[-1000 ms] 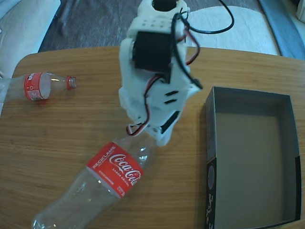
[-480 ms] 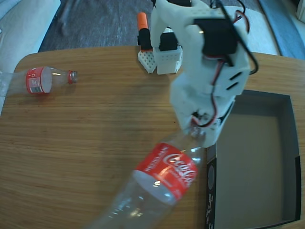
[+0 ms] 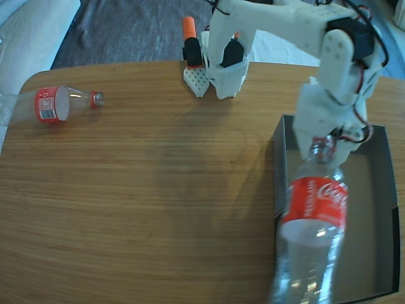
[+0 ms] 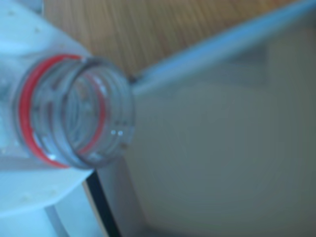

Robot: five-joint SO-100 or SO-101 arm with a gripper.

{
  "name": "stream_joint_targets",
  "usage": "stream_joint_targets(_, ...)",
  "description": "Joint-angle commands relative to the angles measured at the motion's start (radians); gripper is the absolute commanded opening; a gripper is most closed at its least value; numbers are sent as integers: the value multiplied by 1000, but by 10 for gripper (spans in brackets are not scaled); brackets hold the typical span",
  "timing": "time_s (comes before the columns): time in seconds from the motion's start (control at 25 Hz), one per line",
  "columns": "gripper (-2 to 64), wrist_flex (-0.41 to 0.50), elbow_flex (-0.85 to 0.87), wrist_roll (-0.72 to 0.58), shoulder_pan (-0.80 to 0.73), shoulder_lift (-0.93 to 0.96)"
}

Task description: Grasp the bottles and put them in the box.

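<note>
holding one bottle (image 3: 313, 221) by its neck in our closed gripper (image 3: 326, 149) above the box (image 3: 380, 209); the other bottle (image 3: 47, 104) lies far left.

a rounded wooden table (image 3: 139, 209) fills most of the fixed view. beyond it, at twelve o'clock, lies dark grey carpet (image 3: 126, 28); pale cushions (image 3: 28, 31) sit at ten o'clock. daylight brightens the woodgrain.
</note>
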Motion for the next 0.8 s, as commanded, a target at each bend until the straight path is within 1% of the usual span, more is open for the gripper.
stream_joint_targets(0.0,-3,43,-66,-3,-84,61)
stream_joint_targets(0.2,-3,38,-51,-3,-189,58)
stream_joint_targets(0.28,-3,40,-34,-23,-221,57)
stream_joint_targets(0.4,-3,34,35,-72,-244,57)
stream_joint_targets(0.6,-3,25,114,-69,-270,57)
stream_joint_targets(0.76,-3,-32,195,-58,-267,57)
